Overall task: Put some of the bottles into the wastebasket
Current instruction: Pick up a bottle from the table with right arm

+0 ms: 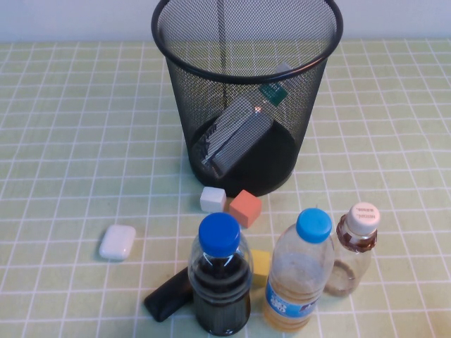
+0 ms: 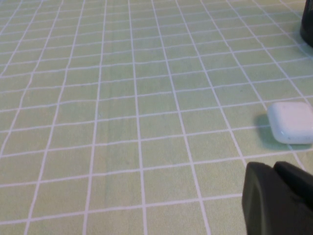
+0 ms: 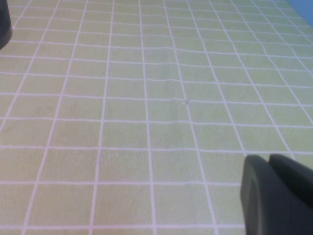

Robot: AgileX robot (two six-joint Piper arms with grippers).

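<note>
The black wire-mesh wastebasket [image 1: 246, 98] stands at the back middle of the table. A clear bottle with a green label [image 1: 239, 134] lies slanted inside it. The short brown-tinted bottle [image 1: 354, 250] with a pale cap stands upright at the front right. Neither gripper shows in the high view. My left gripper [image 2: 275, 169] is shut and empty, well above the cloth near a white case [image 2: 292, 122]. My right gripper [image 3: 269, 160] is shut and empty over bare cloth. The basket's base shows at the edge of the left wrist view [image 2: 308, 24] and of the right wrist view [image 3: 4, 19].
A dark-liquid bottle with a blue cap [image 1: 222, 282] and a yellowish-liquid bottle with a light-blue cap [image 1: 299, 282] stand at the front. A white cube [image 1: 213, 199], an orange cube [image 1: 245, 208], a yellow block [image 1: 261, 262], a black flat object [image 1: 169, 294] and the white case [image 1: 117, 241] lie nearby.
</note>
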